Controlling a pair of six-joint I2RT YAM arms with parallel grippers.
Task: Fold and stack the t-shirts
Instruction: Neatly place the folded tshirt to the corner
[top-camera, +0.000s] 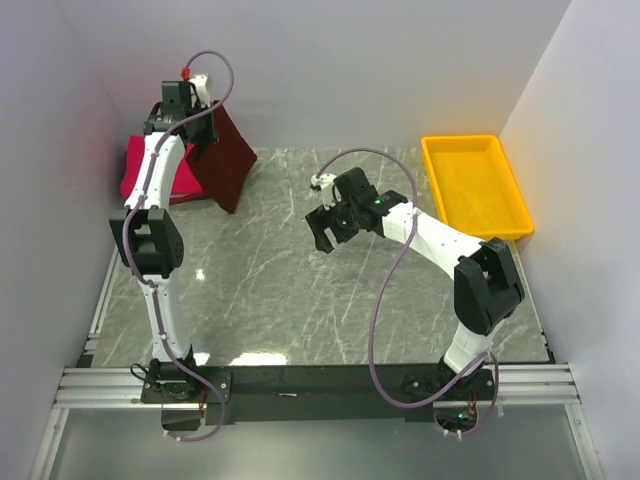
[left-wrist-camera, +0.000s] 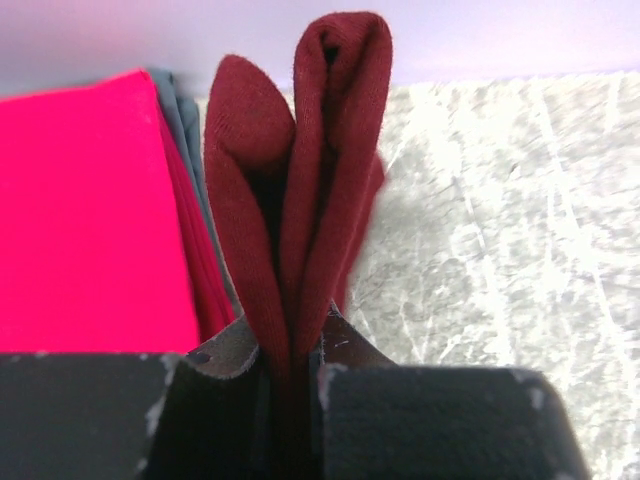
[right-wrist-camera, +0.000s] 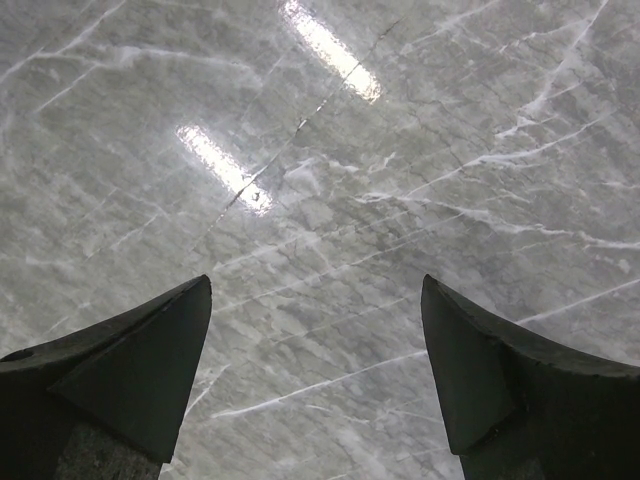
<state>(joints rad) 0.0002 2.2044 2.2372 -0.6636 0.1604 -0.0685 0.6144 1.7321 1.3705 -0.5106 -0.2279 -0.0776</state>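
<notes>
My left gripper (top-camera: 196, 112) is raised at the back left and is shut on the dark maroon t-shirt (top-camera: 225, 158), which hangs folded from it down to the table. In the left wrist view the maroon cloth (left-wrist-camera: 295, 190) is pinched in folds between the jaws of the gripper (left-wrist-camera: 293, 370). The bright pinkish-red t-shirt (top-camera: 170, 178) lies folded on the table under and left of it; it also shows in the left wrist view (left-wrist-camera: 90, 220). My right gripper (top-camera: 328, 236) is open and empty over the table's middle, as the right wrist view (right-wrist-camera: 315, 330) shows.
A yellow plastic tray (top-camera: 474, 186) stands at the back right. A grey cloth edge (left-wrist-camera: 180, 120) shows beside the pinkish-red shirt. White walls close in the left, back and right sides. The marble table (top-camera: 300, 290) spreads between the arms.
</notes>
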